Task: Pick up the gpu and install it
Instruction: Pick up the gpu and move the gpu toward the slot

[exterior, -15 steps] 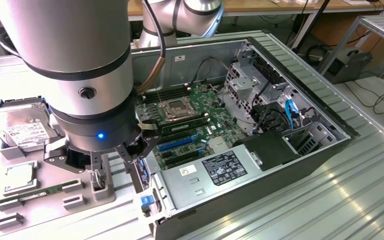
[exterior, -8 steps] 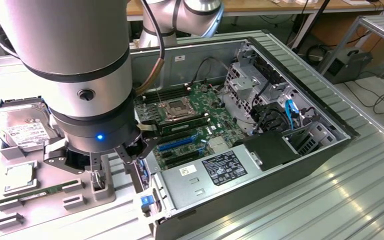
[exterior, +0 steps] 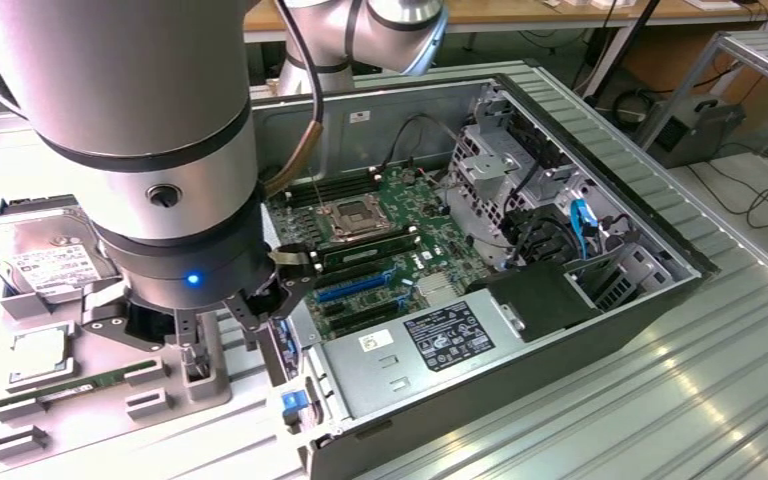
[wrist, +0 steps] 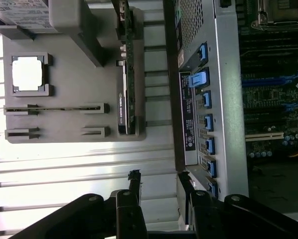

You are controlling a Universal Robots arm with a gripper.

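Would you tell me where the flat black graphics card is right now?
The black graphics card stands on edge in the grey holder tray, beside the open computer case, on the exterior view's left.

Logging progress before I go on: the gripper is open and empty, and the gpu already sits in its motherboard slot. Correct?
Not quite. The gripper is open and empty, but the gpu is not on the motherboard. It stands on edge in a holder on the grey parts tray. The wrist view shows it.

Shiny ribbed metal table (exterior: 704,400), matt grey plastic tray (wrist: 64,124), matt black gpu (wrist: 123,99)
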